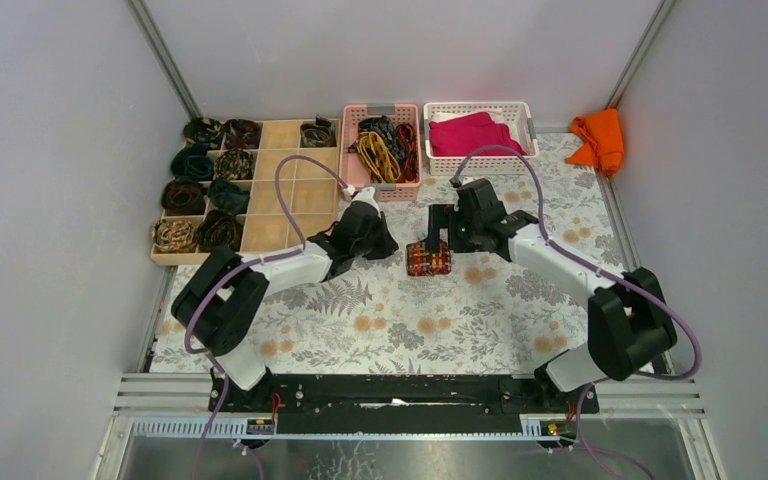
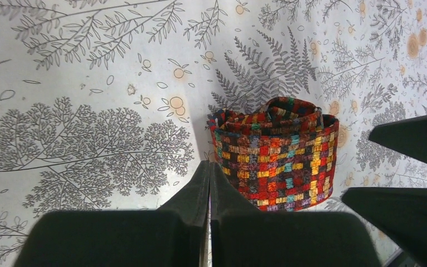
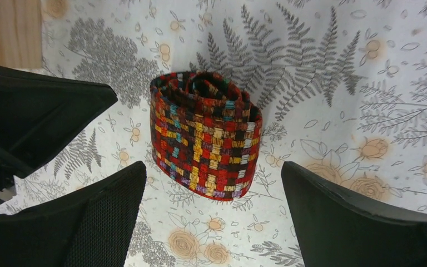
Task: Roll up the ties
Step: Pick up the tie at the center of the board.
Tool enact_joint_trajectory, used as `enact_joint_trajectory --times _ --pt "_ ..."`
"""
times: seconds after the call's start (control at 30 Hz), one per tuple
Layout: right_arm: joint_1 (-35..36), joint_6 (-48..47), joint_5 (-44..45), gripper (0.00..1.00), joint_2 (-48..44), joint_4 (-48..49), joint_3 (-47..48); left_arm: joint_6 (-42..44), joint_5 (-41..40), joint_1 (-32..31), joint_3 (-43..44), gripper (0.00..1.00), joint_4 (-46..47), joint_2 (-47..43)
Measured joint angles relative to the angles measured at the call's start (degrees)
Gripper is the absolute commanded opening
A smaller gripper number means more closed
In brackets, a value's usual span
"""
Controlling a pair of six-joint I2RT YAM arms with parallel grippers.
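Note:
A rolled tie (image 1: 428, 259) with a red, orange and dark check pattern stands on its edge on the floral table cover. It also shows in the left wrist view (image 2: 275, 156) and the right wrist view (image 3: 205, 136). My left gripper (image 1: 385, 243) is shut and empty, its tips (image 2: 209, 164) just beside the roll's left side. My right gripper (image 1: 442, 232) is open and empty, its jaws (image 3: 211, 167) spread wide above the roll, not touching it. Several loose ties (image 1: 385, 148) lie in a pink basket.
A wooden compartment tray (image 1: 290, 195) at the back left holds several rolled ties (image 1: 200, 195) in its left cells. The pink basket (image 1: 380, 108) and a white basket (image 1: 480, 107) with a magenta cloth (image 1: 472, 135) stand behind. An orange cloth (image 1: 600, 140) lies at the back right.

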Motion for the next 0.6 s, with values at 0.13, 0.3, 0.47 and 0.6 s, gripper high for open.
enact_joint_trajectory --times 0.13,0.3,0.47,0.6 --pt "0.02 -0.04 -1.38 1.00 2.95 0.26 0.00 -0.37 1.11 0.00 -0.04 0.01 0.85 1.03" --pt "0.02 -0.28 -1.51 1.00 5.49 1.40 0.00 -0.59 1.79 0.00 -0.04 0.01 1.27 2.78" --pt "0.02 -0.79 -1.64 1.00 9.16 2.38 0.37 -0.79 2.75 0.00 -0.04 0.01 1.90 4.70" --pt "0.02 -1.09 -2.69 1.00 11.47 3.13 0.66 -0.87 3.39 -0.02 -0.04 0.01 2.27 5.09"
